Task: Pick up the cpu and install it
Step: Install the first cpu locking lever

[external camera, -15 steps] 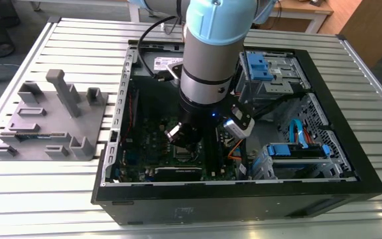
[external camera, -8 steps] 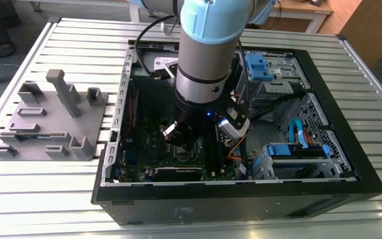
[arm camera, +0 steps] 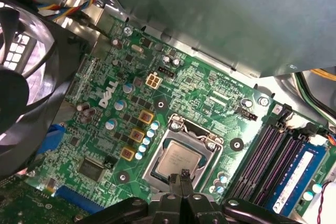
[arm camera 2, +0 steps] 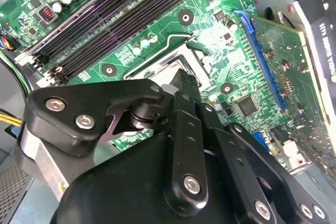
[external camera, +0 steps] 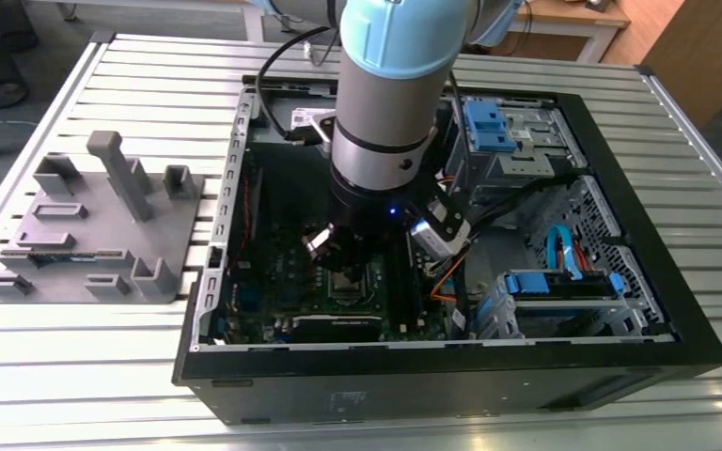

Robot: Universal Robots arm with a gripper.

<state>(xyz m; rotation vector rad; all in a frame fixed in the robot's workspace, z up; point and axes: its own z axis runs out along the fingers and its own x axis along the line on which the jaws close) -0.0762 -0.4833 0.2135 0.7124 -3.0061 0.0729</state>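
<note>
The cpu (arm camera: pixel 176 159), a small square chip with a pale silvery top, lies flat inside the dark metal-framed socket (arm camera: pixel 159 145) of the green board (arm camera: pixel 105 129) in the first wrist view. My gripper (arm camera: pixel 184 174) is shut, its fingertips pressed together with nothing between them, right over the chip's near edge. Whether they touch it I cannot tell. In the second wrist view my gripper (arm camera 2: pixel 181 82) hangs over the socket (arm camera 2: pixel 152 61) and hides most of it. The exterior view shows my gripper (external camera: pixel 349 268) low inside the open computer case (external camera: pixel 662 282).
A grey plastic holder (external camera: pixel 91 225) with a long thin memory stick (external camera: pixel 67 256) lies on the slatted table at the exterior view's left. Memory slots (arm camera: pixel 278 156), a black fan (arm camera: pixel 21 77), a card (arm camera 2: pixel 278 51) and loose cables (external camera: pixel 449 282) crowd the socket.
</note>
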